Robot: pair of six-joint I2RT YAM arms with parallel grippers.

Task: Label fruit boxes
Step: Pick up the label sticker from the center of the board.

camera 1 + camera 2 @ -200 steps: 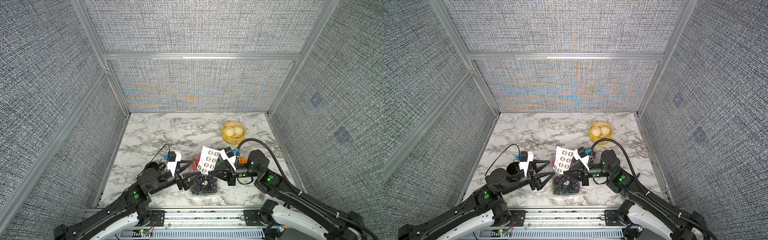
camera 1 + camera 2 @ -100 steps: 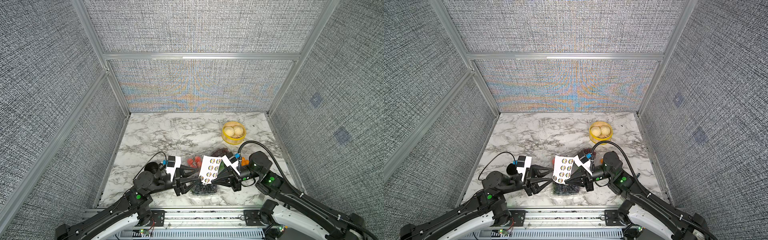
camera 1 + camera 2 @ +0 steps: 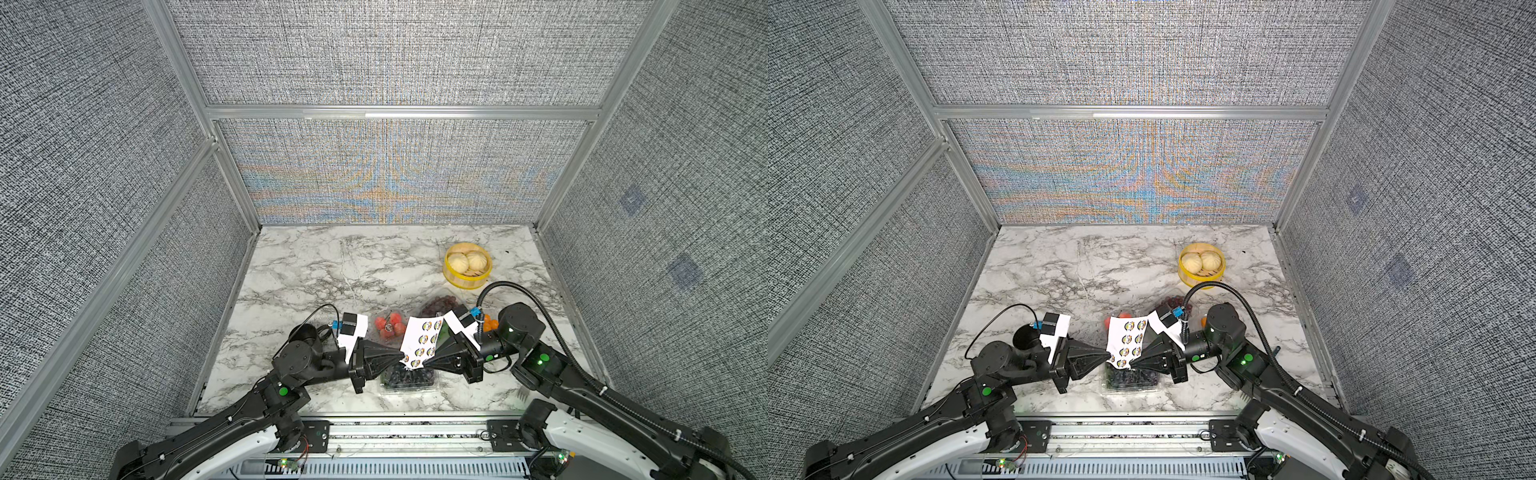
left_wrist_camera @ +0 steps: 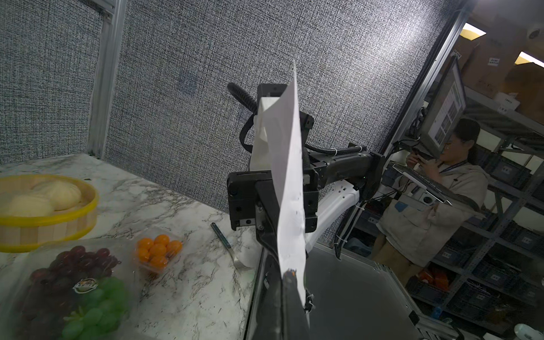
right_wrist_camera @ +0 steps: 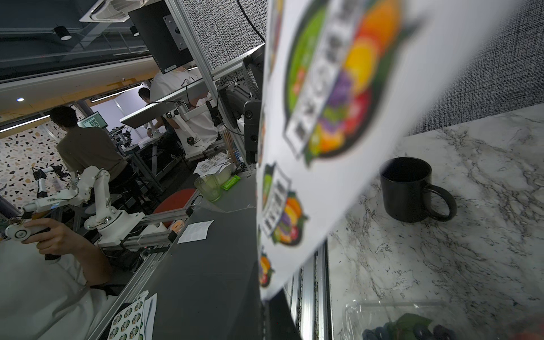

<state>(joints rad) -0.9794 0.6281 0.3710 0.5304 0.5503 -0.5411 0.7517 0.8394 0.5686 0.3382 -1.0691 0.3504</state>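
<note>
My right gripper [image 3: 422, 365] is shut on the bottom edge of a white sticker sheet [image 3: 422, 338] and holds it upright above the dark-purple grape box [image 3: 409, 379]. My left gripper [image 3: 401, 357] meets it from the left, shut on the sheet's lower corner. In the left wrist view the sheet [image 4: 290, 176] shows edge-on, pinched at my left gripper [image 4: 290, 275]. The right wrist view is partly filled by the sheet [image 5: 323, 117]. The red-fruit box [image 3: 390, 326], purple-and-green grape box [image 3: 440, 305] and orange-fruit box [image 3: 488, 323] stand behind the sheet.
A yellow steamer basket [image 3: 467, 266] with buns stands at the back right. A black mug [image 3: 305, 332] sits by the left arm's wrist. A fork [image 4: 229, 247] lies on the marble beyond the orange-fruit box [image 4: 157, 250].
My left gripper moved right to the sheet and closed on its lower corner. The right gripper brought the sheet nearer the front edge.
</note>
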